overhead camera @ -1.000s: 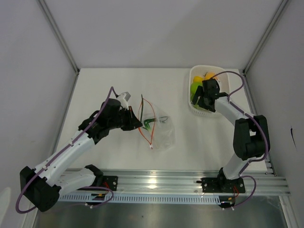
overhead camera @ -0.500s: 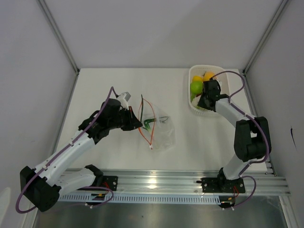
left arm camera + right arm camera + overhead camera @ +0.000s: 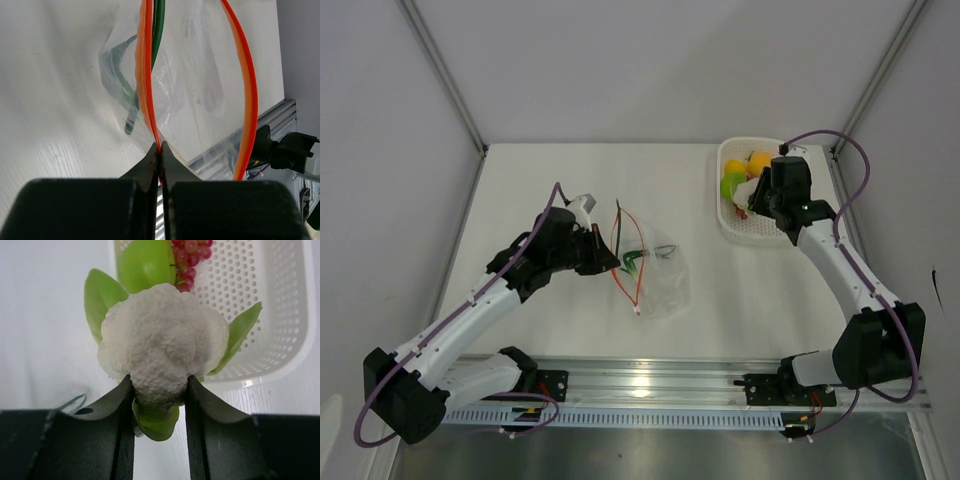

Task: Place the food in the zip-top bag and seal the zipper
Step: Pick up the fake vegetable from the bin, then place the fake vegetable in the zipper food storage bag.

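The clear zip-top bag [image 3: 658, 275] hangs from my left gripper with green stalks [image 3: 636, 258] inside. Its mouth is held open, and the two red-orange zipper strips [image 3: 624, 250] are spread apart. My left gripper [image 3: 608, 262] is shut on the near zipper strip [image 3: 148, 75] at the bag's left edge, with the far strip [image 3: 246, 85] to its right. My right gripper [image 3: 752, 194] is shut on the pale leafy cauliflower [image 3: 160, 345] and holds it above the basket's left edge. The green apple [image 3: 731, 185], orange fruit [image 3: 760, 160], yellow piece [image 3: 735, 166] and red grapes [image 3: 187, 265] lie in the basket.
The white perforated basket [image 3: 766, 234] stands at the back right, and the right wrist view [image 3: 280, 315] also shows it. Enclosure walls close in the table on the left, back and right. A metal rail [image 3: 650, 385] runs along the near edge.
My right gripper has risen out of the basket with the cauliflower in its jaws, and the elbow has moved outward. The left arm and the bag have not moved.
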Available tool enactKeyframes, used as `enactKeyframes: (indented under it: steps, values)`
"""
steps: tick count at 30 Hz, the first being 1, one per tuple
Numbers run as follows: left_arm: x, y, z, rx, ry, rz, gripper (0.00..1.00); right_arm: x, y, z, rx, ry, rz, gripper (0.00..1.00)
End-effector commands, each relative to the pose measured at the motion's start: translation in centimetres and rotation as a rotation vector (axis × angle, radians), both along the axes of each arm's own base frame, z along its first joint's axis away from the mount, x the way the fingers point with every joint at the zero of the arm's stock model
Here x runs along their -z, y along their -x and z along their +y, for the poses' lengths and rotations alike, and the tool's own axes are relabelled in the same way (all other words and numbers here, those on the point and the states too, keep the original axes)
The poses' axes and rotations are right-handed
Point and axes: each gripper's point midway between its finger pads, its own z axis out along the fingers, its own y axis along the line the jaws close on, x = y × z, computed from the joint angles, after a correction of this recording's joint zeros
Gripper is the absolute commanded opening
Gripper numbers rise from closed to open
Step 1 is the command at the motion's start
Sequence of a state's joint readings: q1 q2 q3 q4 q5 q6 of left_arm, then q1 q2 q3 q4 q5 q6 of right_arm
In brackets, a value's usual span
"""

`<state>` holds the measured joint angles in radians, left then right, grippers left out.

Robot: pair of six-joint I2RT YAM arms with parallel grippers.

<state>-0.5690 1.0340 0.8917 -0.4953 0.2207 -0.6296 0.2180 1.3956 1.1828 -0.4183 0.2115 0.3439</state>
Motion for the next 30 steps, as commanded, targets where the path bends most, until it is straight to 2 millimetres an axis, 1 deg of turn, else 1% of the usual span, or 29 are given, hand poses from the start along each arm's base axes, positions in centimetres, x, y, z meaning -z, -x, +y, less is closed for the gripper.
enactKeyframes:
  steps: [1,2,3,4,5,6,7,8,9,10,11,12,14,15,17,18,19,21,22,23,24,25,26,28,29,30]
  values:
    - [-0.4,-0.5,-0.2,0.001,0.008,-0.011,0.01,-6.6,2.0,2.5,-0.119,-0.068,-0.130,0.00]
    - [-0.6,-0.6,-0.2,0.000,0.009,-0.015,0.00,-7.3,3.0,4.2,-0.174,-0.082,-0.145,0.00]
    - [-0.6,-0.6,-0.3,0.002,0.008,-0.013,0.01,-9.1,4.5,5.4,-0.229,-0.109,-0.186,0.00]
    - [-0.8,-0.6,-0.3,0.003,0.009,-0.019,0.01,-10.1,5.4,6.3,-0.264,-0.122,-0.214,0.00]
    - [-0.8,-0.6,-0.3,0.002,0.007,-0.016,0.01,-11.3,6.8,8.4,-0.334,-0.142,-0.243,0.00]
    - [-0.9,-0.6,-0.3,0.002,0.008,-0.018,0.01,-12.3,7.8,9.4,-0.376,-0.153,-0.272,0.00]
    - [-1.0,-0.6,-0.3,0.004,0.008,-0.020,0.01,-14.1,9.3,10.3,-0.429,-0.180,-0.320,0.00]
    - [-1.0,-0.7,-0.3,0.001,0.008,-0.021,0.01,-15.3,10.7,12.2,-0.497,-0.210,-0.348,0.00]
    - [-0.9,-0.6,-0.2,0.002,0.008,-0.018,0.00,-16.7,11.6,13.0,-0.528,-0.242,-0.376,0.00]
    - [-1.1,-0.6,-0.2,0.000,0.012,-0.018,0.01,-17.8,13.1,14.2,-0.600,-0.289,-0.394,0.00]
    - [-1.2,-0.5,-0.3,0.001,0.016,-0.020,0.00,-18.9,14.1,15.3,-0.640,-0.327,-0.411,0.00]
    - [-1.5,-0.4,-0.3,0.002,0.026,-0.028,0.01,-19.9,14.8,15.7,-0.656,-0.365,-0.425,0.00]
    - [-2.0,-0.3,-0.3,0.000,0.041,-0.034,0.01,-21.2,15.7,16.6,-0.669,-0.476,-0.412,0.00]
    - [-2.2,-0.3,-0.3,-0.002,0.043,-0.038,0.01,-21.5,16.1,16.9,-0.666,-0.514,-0.402,0.00]
    - [-2.8,-0.2,-0.3,-0.007,0.051,-0.048,0.01,-22.1,16.5,17.1,-0.619,-0.647,-0.369,0.00]
    - [-3.1,-0.3,-0.2,-0.012,0.053,-0.053,0.00,-22.0,16.7,17.2,-0.605,-0.694,-0.350,0.00]
    - [-3.2,-0.3,-0.1,-0.017,0.055,-0.057,0.01,-21.7,16.7,17.6,-0.564,-0.801,-0.301,0.00]
    - [-3.4,-0.2,-0.1,-0.023,0.060,-0.061,0.01,-21.4,17.5,18.2,-0.568,-0.924,-0.240,0.00]
    - [-3.7,-0.3,0.0,-0.029,0.066,-0.067,0.01,-20.4,17.5,18.8,-0.563,-0.978,-0.198,0.00]
    - [-3.8,-0.2,0.0,-0.030,0.069,-0.068,0.01,-20.3,17.7,19.3,-0.534,-1.079,-0.133,0.00]
    - [-3.8,-0.2,0.0,-0.032,0.072,-0.069,0.01,-19.9,18.6,20.0,-0.568,-1.129,-0.078,0.00]
    - [-3.9,-0.3,0.0,-0.037,0.075,-0.076,0.01,-19.3,18.7,20.5,-0.574,-1.177,-0.057,0.00]
    - [-3.9,-0.2,0.0,-0.039,0.075,-0.076,0.00,-19.8,19.2,20.6,-0.561,-1.241,-0.033,0.00]
    - [-3.6,-0.2,0.1,-0.043,0.071,-0.072,0.00,-20.2,20.2,21.1,-0.556,-1.289,-0.010,0.00]
    - [-3.7,-0.3,0.1,-0.046,0.073,-0.074,0.01,-20.8,20.3,20.8,-0.533,-1.308,-0.036,0.00]
    - [-3.3,-0.3,0.2,-0.051,0.069,-0.069,0.01,-21.1,20.5,20.8,-0.520,-1.325,-0.038,0.00]
